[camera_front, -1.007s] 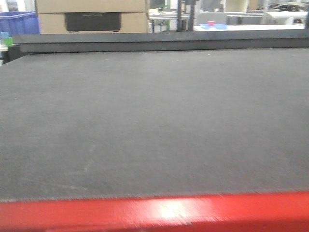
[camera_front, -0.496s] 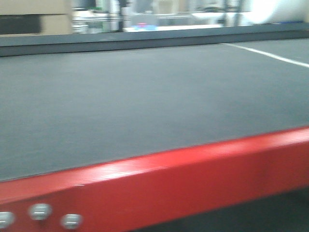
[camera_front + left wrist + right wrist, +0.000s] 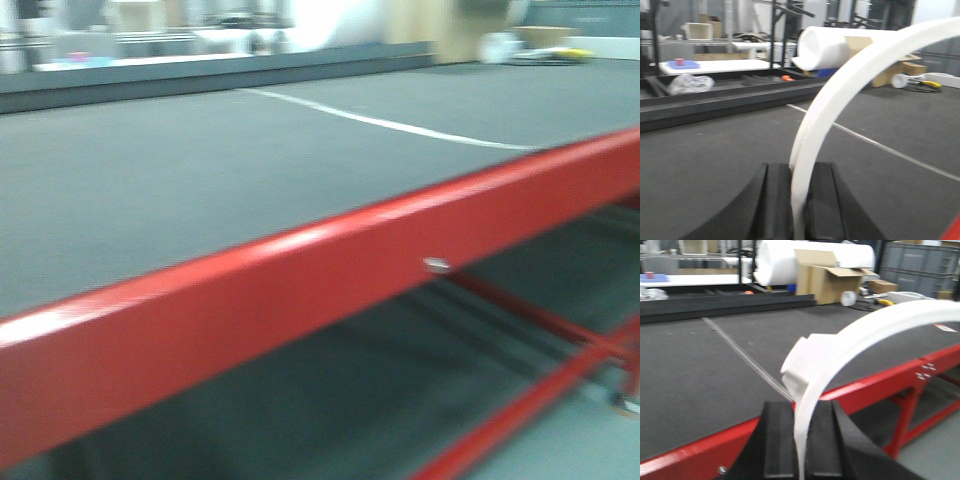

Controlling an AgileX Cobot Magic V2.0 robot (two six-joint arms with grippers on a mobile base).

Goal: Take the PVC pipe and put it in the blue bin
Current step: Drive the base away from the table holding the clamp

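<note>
**Left:** the left gripper (image 3: 797, 176) is clenched on a PVC pipe (image 3: 840, 87). The white arc rises from between the jaws, above the desk (image 3: 705, 150).

**Right:** the right gripper (image 3: 800, 426) is likewise clamped on a second PVC pipe (image 3: 865, 332). Its tab end sits just above the jaws, over the desk and near the red rail (image 3: 870, 382).

**Front view:** blurred, showing the desk and rail, with the floor and some background items. The blue bin cannot be made out in any view.

**Judgement:** the step in hand is the carry to the bin.

**Recommended:** hold a firm grip and carry both arcs clear of the desk. Release nothing until the bin is located and each gripper sits squarely over its opening, low enough that the pipe cannot bounce out.
</note>
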